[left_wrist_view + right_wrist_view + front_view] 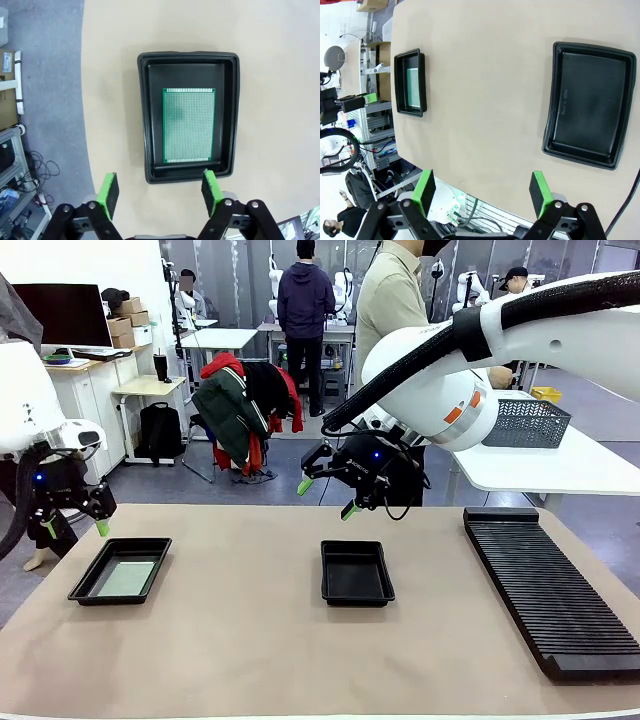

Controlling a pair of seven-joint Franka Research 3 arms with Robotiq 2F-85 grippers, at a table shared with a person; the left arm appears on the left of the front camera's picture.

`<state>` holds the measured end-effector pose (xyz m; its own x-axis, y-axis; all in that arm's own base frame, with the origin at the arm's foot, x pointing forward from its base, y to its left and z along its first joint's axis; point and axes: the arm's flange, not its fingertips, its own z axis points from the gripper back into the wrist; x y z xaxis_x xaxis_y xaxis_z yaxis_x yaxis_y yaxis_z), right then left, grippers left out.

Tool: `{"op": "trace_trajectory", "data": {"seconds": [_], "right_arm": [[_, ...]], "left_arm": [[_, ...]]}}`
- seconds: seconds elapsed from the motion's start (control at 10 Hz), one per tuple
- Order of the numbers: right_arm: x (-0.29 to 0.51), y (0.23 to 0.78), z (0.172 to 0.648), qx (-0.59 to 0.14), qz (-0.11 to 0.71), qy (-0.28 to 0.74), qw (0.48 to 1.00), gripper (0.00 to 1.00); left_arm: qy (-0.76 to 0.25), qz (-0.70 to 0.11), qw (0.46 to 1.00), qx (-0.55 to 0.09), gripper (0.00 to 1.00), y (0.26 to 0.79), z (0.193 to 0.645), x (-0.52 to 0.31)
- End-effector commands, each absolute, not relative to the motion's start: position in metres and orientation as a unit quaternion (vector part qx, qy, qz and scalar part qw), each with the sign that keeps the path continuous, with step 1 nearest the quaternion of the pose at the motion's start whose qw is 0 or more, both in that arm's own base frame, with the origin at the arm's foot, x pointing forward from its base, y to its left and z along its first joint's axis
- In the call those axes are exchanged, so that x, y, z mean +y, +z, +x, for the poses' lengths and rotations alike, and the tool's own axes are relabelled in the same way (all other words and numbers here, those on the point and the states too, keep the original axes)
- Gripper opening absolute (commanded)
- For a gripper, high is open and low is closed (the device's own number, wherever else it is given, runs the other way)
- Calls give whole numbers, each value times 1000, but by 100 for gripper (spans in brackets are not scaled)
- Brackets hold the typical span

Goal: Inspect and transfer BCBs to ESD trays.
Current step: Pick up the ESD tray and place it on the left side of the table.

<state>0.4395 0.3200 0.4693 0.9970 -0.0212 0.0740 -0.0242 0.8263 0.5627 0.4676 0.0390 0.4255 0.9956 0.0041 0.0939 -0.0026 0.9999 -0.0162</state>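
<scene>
Hovering with fingers apart, left tool (159, 189) overlooks the BCB (189, 125) lying flat in the left ESD tray (144, 125). Right tool (326, 498), likewise apart, hangs above the empty middle ESD tray (357, 575). Best to descend square to the board's edges.

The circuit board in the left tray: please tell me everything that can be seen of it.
The circuit board is a thin flat rectangle, green, its face covered by a fine grid of tiny dots, with a plain border. It lies flat on the floor of the left black tray, long sides along the tray's long walls, nearer one short wall than the other. It looks whole. Only the tray floor touches it; the open left gripper hangs above, apart from it.
</scene>
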Motion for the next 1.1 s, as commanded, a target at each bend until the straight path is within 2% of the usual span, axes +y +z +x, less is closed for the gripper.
{"op": "trace_trajectory", "data": {"seconds": [0.0, 0.5, 0.6, 1.0], "right_arm": [[322, 469, 442, -40, 286, -7, 957, 100], [322, 469, 442, -40, 286, -7, 957, 100], [322, 469, 442, -40, 286, -7, 957, 100], [322, 469, 442, -40, 286, -7, 957, 100]], "left_arm": [[4, 15, 999, -34, 89, 440, 469, 30], [2, 38, 999, -31, 89, 463, 470, 23], [3, 37, 999, -29, 100, 464, 470, 23], [-7, 23, 999, -36, 100, 462, 472, 26]]}}
